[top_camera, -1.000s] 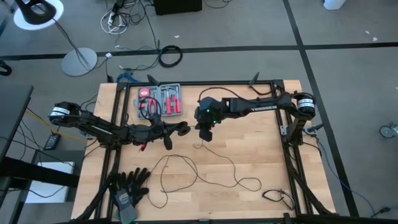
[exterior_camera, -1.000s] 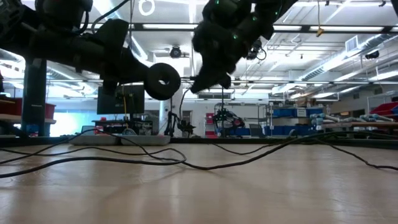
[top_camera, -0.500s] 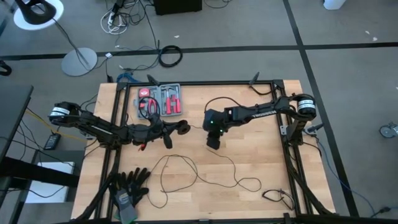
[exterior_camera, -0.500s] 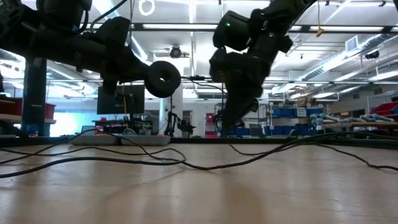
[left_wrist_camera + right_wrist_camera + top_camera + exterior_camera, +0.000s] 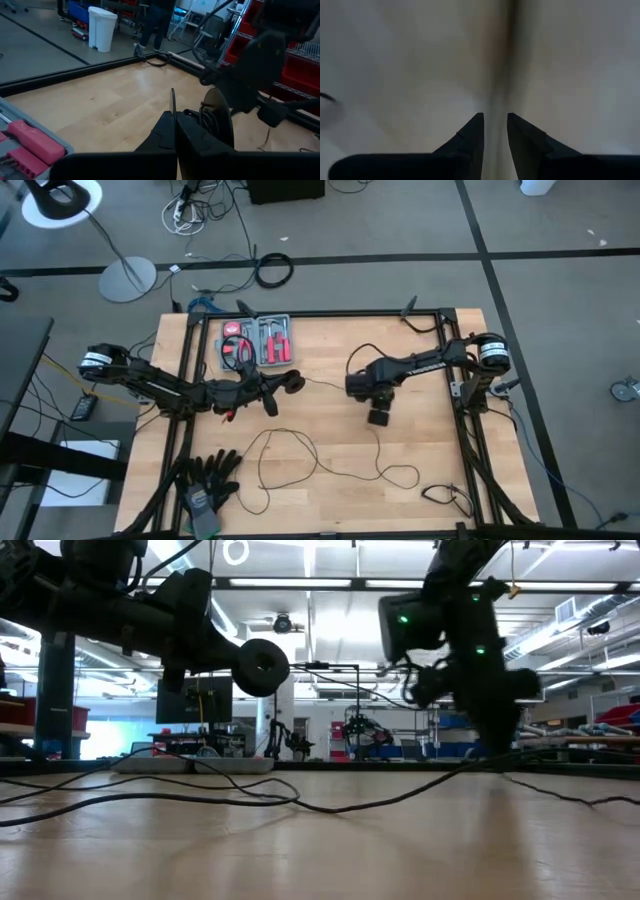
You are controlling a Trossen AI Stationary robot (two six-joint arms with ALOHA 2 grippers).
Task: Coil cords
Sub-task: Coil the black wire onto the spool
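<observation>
1. The cords (image 5: 300,442) are one thin black wire lying in loose loops on the wooden table (image 5: 420,360); its round disc (image 5: 296,382) is held in the left gripper (image 5: 268,392), whose jaws are closed.
2. Right gripper (image 5: 379,416): jaws a little apart, a narrow gap between the fingers (image 5: 472,131) (blurred view), nothing visibly held, the wire running near them.
3. The word TROSSEN is readable on the right arm.
4. Bare wood lies on the far side of the right jaws, toward the frame.

Right hand (image 5: 379,417) farther right, lower.
</observation>
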